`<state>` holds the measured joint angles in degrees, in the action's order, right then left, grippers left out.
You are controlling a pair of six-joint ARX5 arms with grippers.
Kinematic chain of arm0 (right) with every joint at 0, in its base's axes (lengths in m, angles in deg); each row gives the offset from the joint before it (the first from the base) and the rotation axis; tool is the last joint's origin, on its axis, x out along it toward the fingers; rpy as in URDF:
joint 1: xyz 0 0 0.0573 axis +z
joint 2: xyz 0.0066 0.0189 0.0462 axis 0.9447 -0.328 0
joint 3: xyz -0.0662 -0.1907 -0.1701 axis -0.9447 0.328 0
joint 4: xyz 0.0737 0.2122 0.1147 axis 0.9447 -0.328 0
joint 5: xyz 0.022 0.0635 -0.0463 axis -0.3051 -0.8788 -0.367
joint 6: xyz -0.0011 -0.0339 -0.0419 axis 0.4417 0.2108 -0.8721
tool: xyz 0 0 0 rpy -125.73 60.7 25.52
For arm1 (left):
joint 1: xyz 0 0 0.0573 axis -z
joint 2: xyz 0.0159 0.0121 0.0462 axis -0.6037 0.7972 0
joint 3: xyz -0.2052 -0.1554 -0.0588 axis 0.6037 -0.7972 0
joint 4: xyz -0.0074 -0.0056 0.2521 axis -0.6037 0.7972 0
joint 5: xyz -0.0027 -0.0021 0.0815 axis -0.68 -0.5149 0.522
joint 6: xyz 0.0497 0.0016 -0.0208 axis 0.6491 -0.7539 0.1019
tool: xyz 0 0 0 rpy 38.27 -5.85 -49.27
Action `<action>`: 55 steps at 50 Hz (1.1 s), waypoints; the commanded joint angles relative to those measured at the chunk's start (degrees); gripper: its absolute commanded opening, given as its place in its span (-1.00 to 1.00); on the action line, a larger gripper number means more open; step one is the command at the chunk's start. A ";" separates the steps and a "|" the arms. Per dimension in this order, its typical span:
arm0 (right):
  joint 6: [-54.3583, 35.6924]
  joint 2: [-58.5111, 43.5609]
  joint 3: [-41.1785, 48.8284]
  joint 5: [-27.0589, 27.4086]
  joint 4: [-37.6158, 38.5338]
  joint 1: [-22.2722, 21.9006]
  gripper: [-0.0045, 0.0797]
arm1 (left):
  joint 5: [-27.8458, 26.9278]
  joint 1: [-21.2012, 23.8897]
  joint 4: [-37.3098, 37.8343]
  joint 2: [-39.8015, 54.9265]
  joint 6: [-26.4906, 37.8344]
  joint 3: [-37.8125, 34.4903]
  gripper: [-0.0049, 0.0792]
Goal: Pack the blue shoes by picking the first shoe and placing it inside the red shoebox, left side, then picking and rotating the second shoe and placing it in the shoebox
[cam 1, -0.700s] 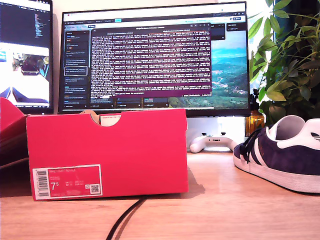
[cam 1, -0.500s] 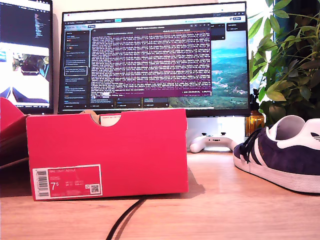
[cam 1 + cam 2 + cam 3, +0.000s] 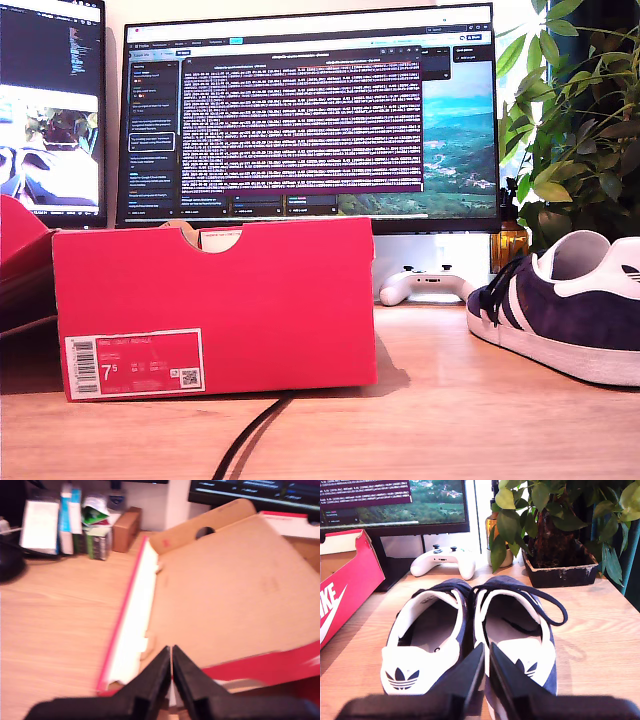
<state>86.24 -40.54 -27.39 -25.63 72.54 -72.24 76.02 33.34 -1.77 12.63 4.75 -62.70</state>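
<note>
The red shoebox (image 3: 215,300) stands on the wooden desk toward the exterior view's left, showing its notch and white label (image 3: 133,365). One blue shoe (image 3: 570,320) lies at the exterior view's right. In the second wrist view both blue shoes (image 3: 427,630) (image 3: 515,625) sit side by side, heels toward the camera. My second gripper (image 3: 486,649) is shut and empty just behind their heels. My first gripper (image 3: 171,652) is shut and empty, hanging over the shoebox's brown cardboard inside (image 3: 225,590). Neither gripper shows in the exterior view.
A white game controller (image 3: 425,285) lies behind the shoes under the monitor (image 3: 310,120). A potted plant (image 3: 555,545) stands beyond the shoes. A black cable (image 3: 250,435) runs across the desk's front. Books and small boxes (image 3: 80,525) stand beyond the shoebox.
Only what the monitors show has changed. The shoebox and the shoe in the exterior view have not moved.
</note>
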 commanded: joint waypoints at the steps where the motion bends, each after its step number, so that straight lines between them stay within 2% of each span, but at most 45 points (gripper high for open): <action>1: 3.76 0.37 0.22 -0.63 0.42 0.26 -0.92 | -3.17 0.17 1.31 -0.46 -4.46 -1.25 -0.93; 3: 6.54 0.37 0.22 -1.16 0.72 0.26 -0.92 | -5.57 0.17 1.36 -0.46 -4.61 -1.25 -0.93; 4: 8.63 0.37 0.22 -1.57 1.01 0.26 -0.92 | -6.88 0.20 1.33 -0.46 -8.13 -1.25 -0.93; 10: 18.27 0.37 0.22 -3.50 2.34 0.26 -0.92 | -13.81 0.22 1.27 -0.46 -12.02 -1.25 -0.93; 15: 23.52 0.35 0.22 -3.58 2.08 0.26 -0.92 | -20.28 0.79 1.70 -0.46 -12.61 -1.27 -0.93; 21: 25.42 0.33 0.22 -4.68 1.46 0.26 -0.92 | -23.23 2.93 2.01 -0.37 -12.96 -1.27 -0.93; 27: 25.81 0.33 0.22 -7.34 1.64 0.26 -0.89 | -23.06 6.08 2.05 1.16 -13.31 -1.27 -0.93; 36: 26.75 0.33 -0.02 -8.24 1.92 0.26 -0.88 | -16.92 10.51 1.11 6.34 -13.20 -1.31 -0.93; 55: 25.88 0.33 -2.45 -9.44 0.24 0.26 -0.79 | -11.91 15.82 -15.37 21.77 -14.71 -1.73 -0.93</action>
<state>112.65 -40.54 -28.25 -34.39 72.54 -72.24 63.50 48.71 -15.35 32.26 -9.77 -62.90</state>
